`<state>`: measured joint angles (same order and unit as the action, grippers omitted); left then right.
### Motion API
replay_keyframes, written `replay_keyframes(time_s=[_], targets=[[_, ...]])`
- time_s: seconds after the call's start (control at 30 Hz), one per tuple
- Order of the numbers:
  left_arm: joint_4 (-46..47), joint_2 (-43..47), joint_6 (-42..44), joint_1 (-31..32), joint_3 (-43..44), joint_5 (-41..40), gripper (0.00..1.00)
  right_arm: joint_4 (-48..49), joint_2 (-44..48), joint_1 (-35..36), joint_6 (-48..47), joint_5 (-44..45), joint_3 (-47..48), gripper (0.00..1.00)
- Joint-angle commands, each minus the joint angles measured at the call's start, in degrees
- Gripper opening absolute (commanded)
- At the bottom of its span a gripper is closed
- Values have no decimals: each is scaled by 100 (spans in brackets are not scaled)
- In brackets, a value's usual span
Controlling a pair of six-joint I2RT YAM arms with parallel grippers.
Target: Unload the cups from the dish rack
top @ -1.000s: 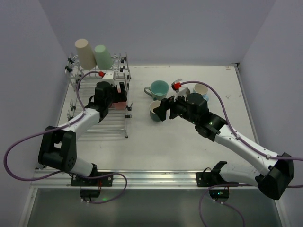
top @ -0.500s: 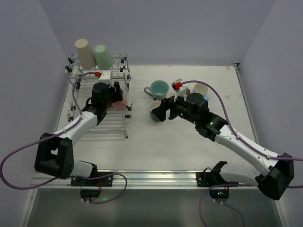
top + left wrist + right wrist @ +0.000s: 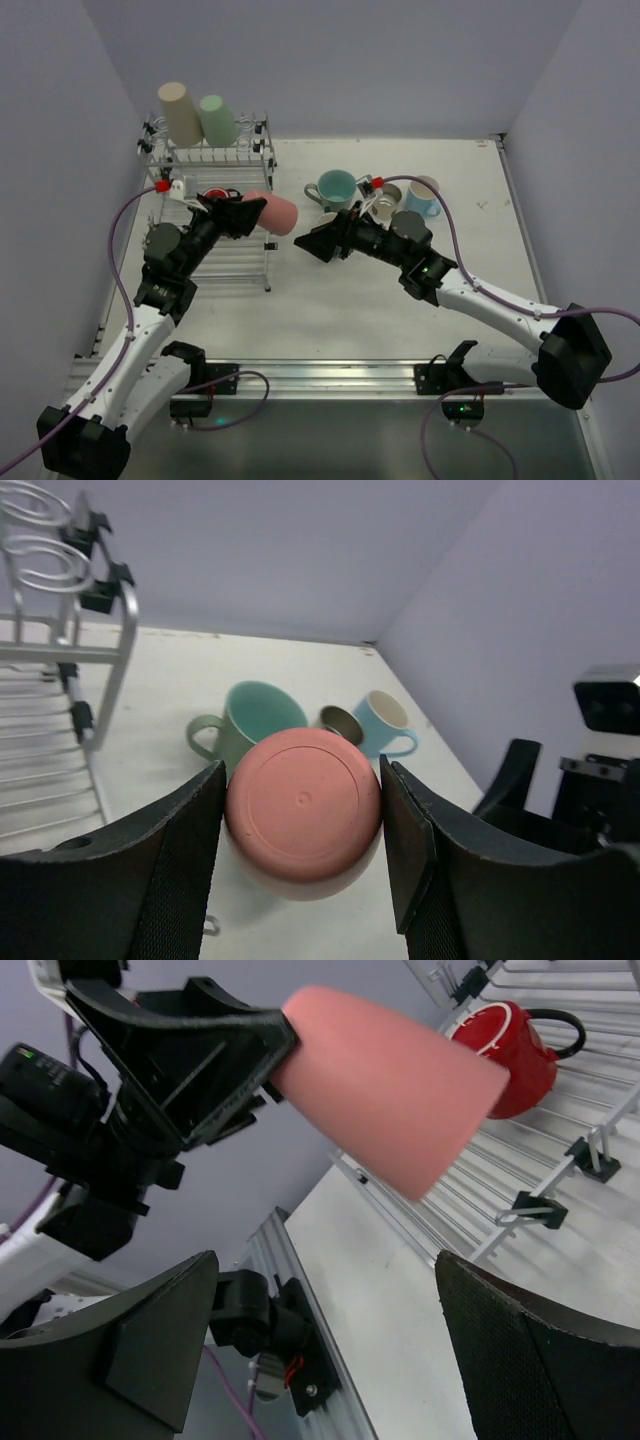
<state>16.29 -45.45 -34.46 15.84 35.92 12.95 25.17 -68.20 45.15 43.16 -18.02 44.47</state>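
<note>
pink cup gripped in my left, right open beside it

top view: my left gripper (image 3: 246,212) is clenched on the pink cup (image 3: 279,213), which lies on its side in the air, sticking out past my fingertips over the right edge of the dish rack (image 3: 240,262). the red mug (image 3: 214,195) sits on the rack bars just behind this gripper. the beige cup (image 3: 178,113) and the mint green cup (image 3: 215,118) stand upturned on the back tier, well beyond it. my right gripper (image 3: 316,240) is spread wide and empty, near the pink cup. behind it on the table are the teal mug (image 3: 335,188), the small grey-brown cup (image 3: 385,204) and the light blue mug (image 3: 424,196).

left wrist: the cup's flat closed bottom faces me, pinched between both fingers (image 3: 170,880). past it the three table mugs stand close together.

right wrist: my fingers (image 3: 140,1360) stand well apart with nothing between them. ahead and above, the pink cup juts from my left gripper, the red mug lying on the rack beyond it.
</note>
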Motion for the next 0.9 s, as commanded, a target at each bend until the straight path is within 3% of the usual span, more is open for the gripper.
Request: replay_keyframes(time_s=[0.0, 0.3, 0.63, 0.77, 0.87], targets=[[638, 220, -965, 34, -278, 805, 30, 1209, -61, 21, 466, -289, 18, 92], [1991, 659, -2012, 51, -849, 1360, 29, 1446, -36, 21, 922, 52, -166, 88], [1965, 916, -1907, 60, -929, 1034, 27, 1930, 597, 47, 1124, 764, -1071, 85], [2202, 854, -2047, 130, -1034, 1025, 25, 2158, 361, 47, 1194, 74, -985, 86], [2317, 784, -2074, 236, -1087, 973, 25, 2852, -69, 82, 1484, -472, -774, 85]])
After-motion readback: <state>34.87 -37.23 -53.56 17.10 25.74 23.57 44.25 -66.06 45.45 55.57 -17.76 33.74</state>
